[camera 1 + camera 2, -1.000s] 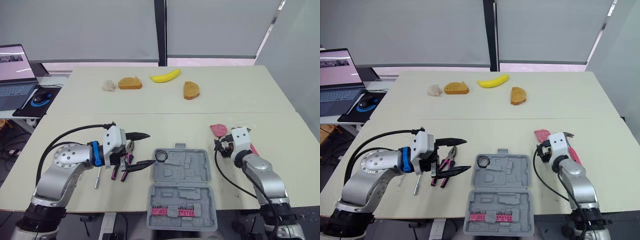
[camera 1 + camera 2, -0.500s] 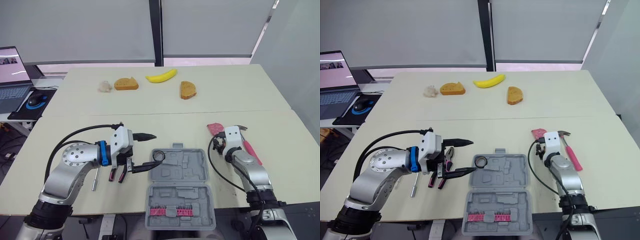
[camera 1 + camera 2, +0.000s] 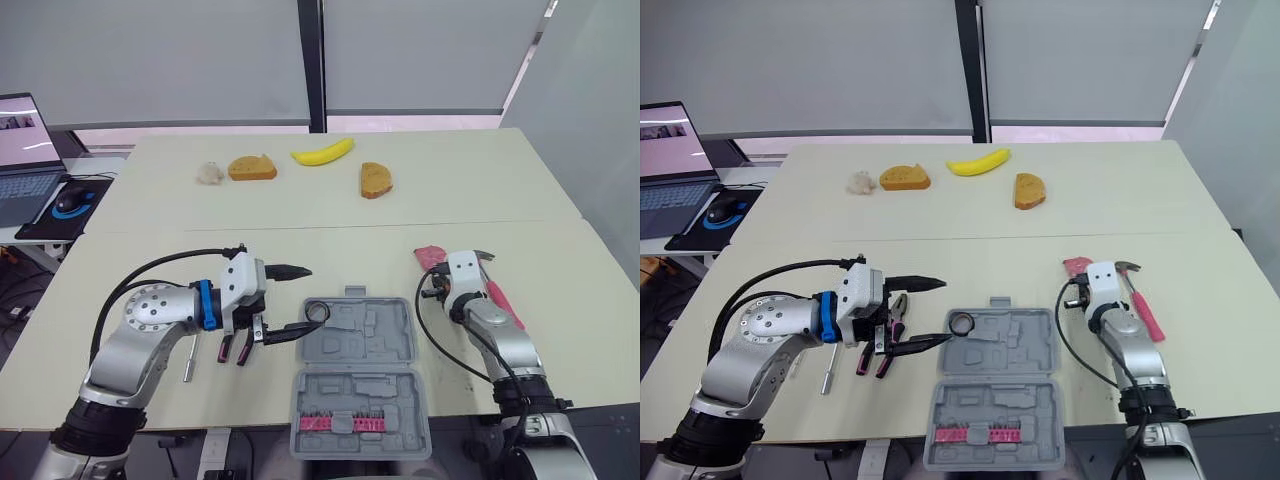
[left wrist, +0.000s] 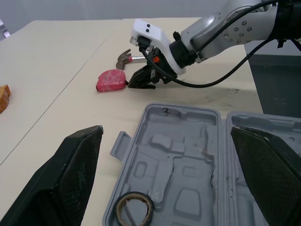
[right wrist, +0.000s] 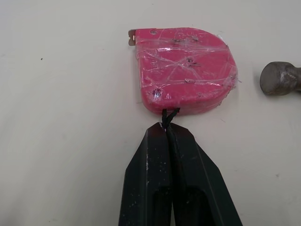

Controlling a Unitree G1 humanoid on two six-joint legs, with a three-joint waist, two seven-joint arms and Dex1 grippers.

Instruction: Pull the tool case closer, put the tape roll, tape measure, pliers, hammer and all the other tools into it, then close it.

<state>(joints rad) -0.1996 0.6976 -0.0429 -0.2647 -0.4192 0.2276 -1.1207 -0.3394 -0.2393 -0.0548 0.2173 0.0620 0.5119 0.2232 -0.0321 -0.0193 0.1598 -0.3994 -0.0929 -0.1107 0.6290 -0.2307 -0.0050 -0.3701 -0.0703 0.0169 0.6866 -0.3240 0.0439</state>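
Step in hand is judged as tape measure pickup. The right gripper (image 5: 168, 134) is seen with fingers pressed together, pinched on the black cord loop (image 5: 169, 114) of the pink tape measure (image 5: 186, 70). The measure's body lies flat on the table just beyond the fingertips, not between them. The hammer (image 3: 1137, 300) is laid just beside it, head not touching.

For a clean lift, the pinch should be kept tight on the cord and the wrist raised straight up so the hammer is not dragged. Swing of the hanging body is to be expected, so a slow carry to the tool case (image 3: 390, 330) is advised, with release low over a free recess.

The case is open, with the tape roll (image 4: 135, 209) already in its corner. The left gripper (image 3: 300, 300) is held wide open and empty at the case's left rim. The pliers (image 3: 225, 350) are left on the table beside it.
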